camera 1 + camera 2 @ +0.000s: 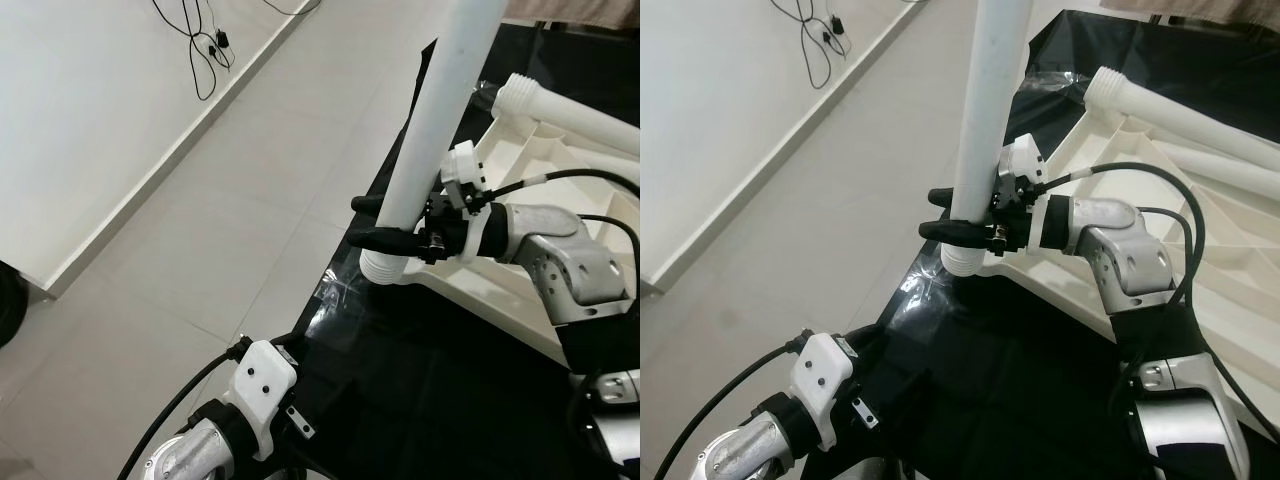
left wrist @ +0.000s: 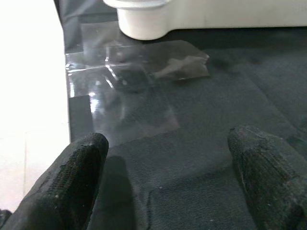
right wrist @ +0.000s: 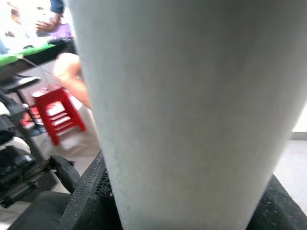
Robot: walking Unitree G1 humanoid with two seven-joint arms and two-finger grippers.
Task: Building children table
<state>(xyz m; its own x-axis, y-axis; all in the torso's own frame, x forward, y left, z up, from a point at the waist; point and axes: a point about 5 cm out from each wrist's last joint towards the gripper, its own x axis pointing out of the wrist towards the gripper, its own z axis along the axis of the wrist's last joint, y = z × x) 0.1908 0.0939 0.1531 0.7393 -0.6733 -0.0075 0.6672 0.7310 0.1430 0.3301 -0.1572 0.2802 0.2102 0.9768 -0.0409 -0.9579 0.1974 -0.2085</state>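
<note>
Right gripper point(image 1: 958, 214) clasping table leg point(image 1: 983, 120)

You get bright, even daylight on the pale floor point(image 1: 230, 200), and both head views are sharp. Beside it the black mat point(image 1: 420, 400) stays dark, with a glaring patch on the clear plastic sheet point(image 2: 124, 96) lying on it. In the left wrist view the floor next to that sheet is blown out to white. In the right wrist view the white table leg point(image 3: 192, 110) is soft, and the red stool point(image 3: 57, 112) behind it is blurred.
</note>
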